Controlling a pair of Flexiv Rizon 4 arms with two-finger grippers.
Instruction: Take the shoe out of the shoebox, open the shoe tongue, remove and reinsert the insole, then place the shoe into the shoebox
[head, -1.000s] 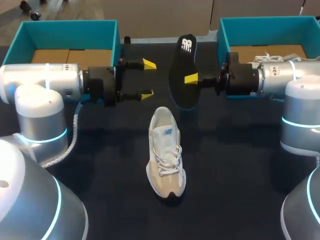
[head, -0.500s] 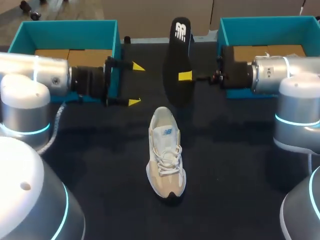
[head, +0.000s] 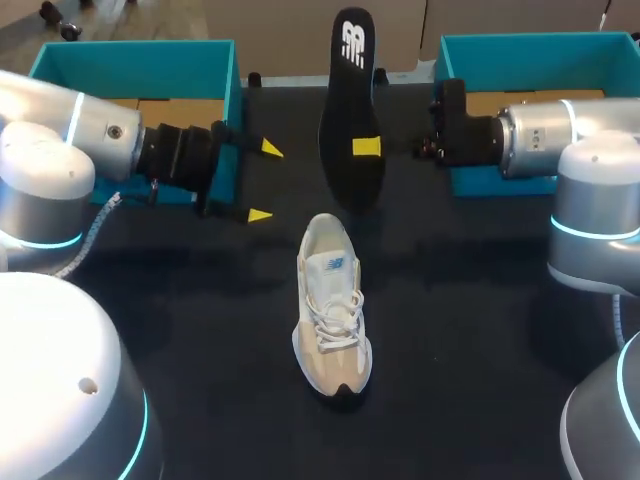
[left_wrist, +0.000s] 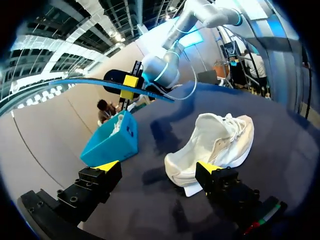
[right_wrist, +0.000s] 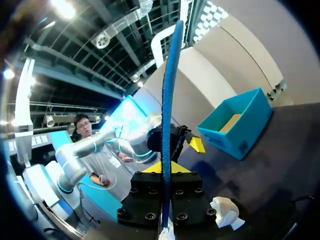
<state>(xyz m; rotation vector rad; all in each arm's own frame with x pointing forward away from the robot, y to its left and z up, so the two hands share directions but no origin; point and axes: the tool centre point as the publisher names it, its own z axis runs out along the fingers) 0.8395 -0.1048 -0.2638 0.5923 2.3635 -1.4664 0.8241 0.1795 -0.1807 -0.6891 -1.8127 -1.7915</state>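
Our right gripper (head: 366, 148) clamps the insole (head: 348, 100), raised above the table (head: 480, 330). Our left gripper (head: 262, 182): fingers wide apart, beside the left shoebox (head: 130, 55). Shoe (head: 332, 305) stands on its sole mid-table.

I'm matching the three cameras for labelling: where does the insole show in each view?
Head view: insole held up beyond the shoe.
Left wrist view: edge-on strip ahead of the left gripper, beyond the shoe.
Right wrist view: edge-on, between that gripper's own fingers.
Shared landmark: the right gripper, clamped on the insole's middle.
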